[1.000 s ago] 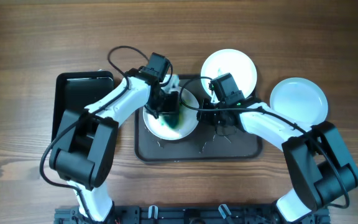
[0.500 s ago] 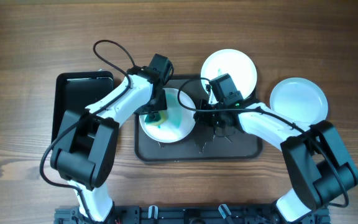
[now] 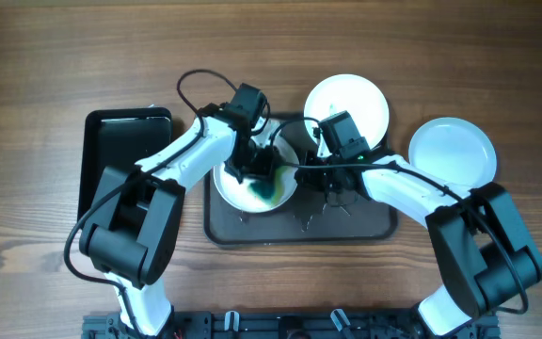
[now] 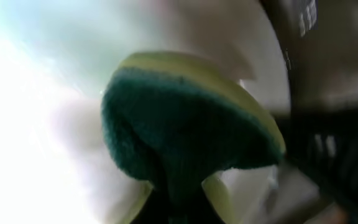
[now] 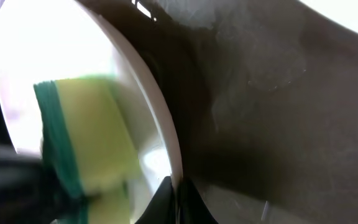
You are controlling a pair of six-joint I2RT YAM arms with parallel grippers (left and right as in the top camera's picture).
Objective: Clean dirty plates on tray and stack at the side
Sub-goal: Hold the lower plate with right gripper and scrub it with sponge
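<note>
A white plate [image 3: 238, 188] with a green smear lies on the left half of the dark brown tray [image 3: 365, 226]. My left gripper [image 3: 257, 162] is shut on a yellow and green sponge [image 4: 191, 118] and presses it on the plate. My right gripper [image 3: 301, 168] is shut on the plate's right rim [image 5: 166, 149]. The sponge also shows in the right wrist view [image 5: 86, 137]. A white plate [image 3: 358, 99] with a green smear overlaps the tray's far edge, and another white plate [image 3: 452, 151] lies on the table to the right.
A black rectangular tray [image 3: 111, 155] lies at the left of the wooden table. Black cables run over the arms near the brown tray's far edge.
My left gripper with the sponge swept to the left over the plate and has come back to the right. The plate shifted slightly. My right gripper has stayed on the rim.
</note>
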